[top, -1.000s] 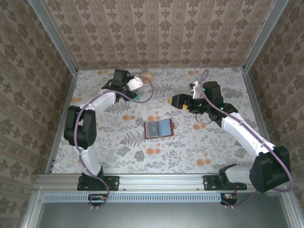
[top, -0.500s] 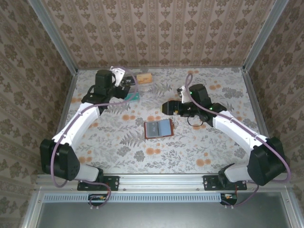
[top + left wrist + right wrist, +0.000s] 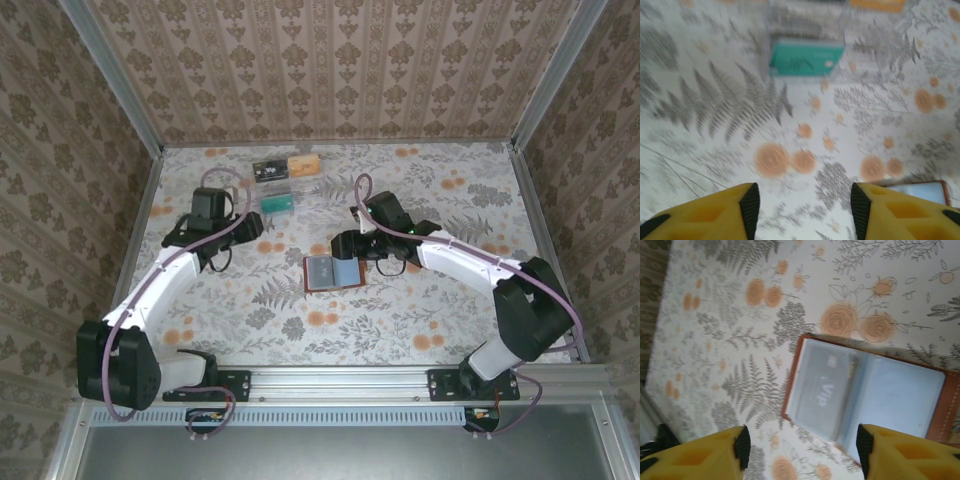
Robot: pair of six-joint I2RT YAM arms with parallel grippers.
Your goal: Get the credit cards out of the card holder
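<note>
Floral-print table [image 3: 420, 300], patterned wallpaper walls [image 3: 340, 60] on three sides. The card holder [image 3: 870, 390] lies open and flat near the table's middle, brown leather rim with grey-blue pockets facing up. My right gripper [image 3: 802, 445] hangs just above its far edge, jaws partway apart with nothing between them. My left gripper [image 3: 804, 205] is off to the left over bare table, jaws also apart and empty, and the holder's corner shows at the edge of its wrist view. Three cards are already out at the far side, well apart from the holder: the black card [image 3: 270, 170], the orange card [image 3: 303, 163] beside it and the teal card [image 3: 278, 201] just nearer. One pocket shows a grey face lettered VIP behind its window. I judge that may be a card left inside, but I can't be sure. To do this well, I should drop the right fingertips low at that pocket's mouth; which edge the mouth is on I cannot tell. I should then pinch only the card edge, not the window film, and pull flat along the pocket. The left gripper should pin the leather on the other half so the holder doesn't slide or fold shut.
</note>
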